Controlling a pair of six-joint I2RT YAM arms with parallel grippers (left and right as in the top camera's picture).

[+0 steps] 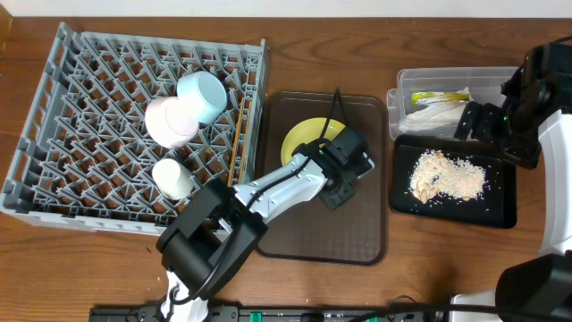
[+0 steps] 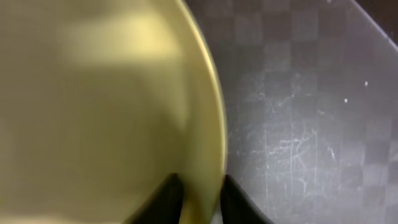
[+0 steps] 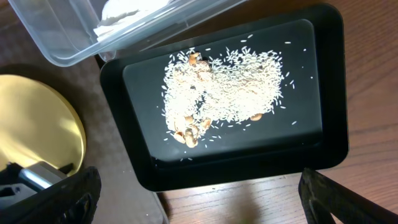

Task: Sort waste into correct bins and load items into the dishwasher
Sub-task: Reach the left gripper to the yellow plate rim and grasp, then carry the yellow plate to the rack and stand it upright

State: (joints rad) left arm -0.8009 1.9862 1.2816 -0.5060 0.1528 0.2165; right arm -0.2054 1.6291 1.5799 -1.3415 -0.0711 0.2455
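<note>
The pale yellow plate [image 1: 304, 140] lies on the dark brown tray [image 1: 357, 233]. My left gripper [image 1: 338, 172] is shut on its near rim; in the left wrist view the two fingers [image 2: 199, 199] straddle the plate's edge [image 2: 106, 106]. My right gripper [image 1: 478, 125] is open and empty, hovering over the black tray [image 3: 329, 74] that holds the food scraps [image 3: 224, 87], also seen from overhead [image 1: 447, 176]. The clear tub [image 1: 407, 82] holds the green-and-yellow wrapper [image 1: 440, 95] and white paper [image 1: 429, 114]. The grey dish rack [image 1: 54, 107] holds the light blue bowl [image 1: 204, 94], white bowl [image 1: 170, 121] and chopsticks [image 1: 239, 134].
A small white cup [image 1: 172, 179] also sits in the rack. The clear tub [image 3: 68, 43] and black tray [image 1: 500, 210] stand one behind the other right of the brown tray. The plate [image 3: 37, 130] shows at the left of the right wrist view. The black tray lies below the right fingers.
</note>
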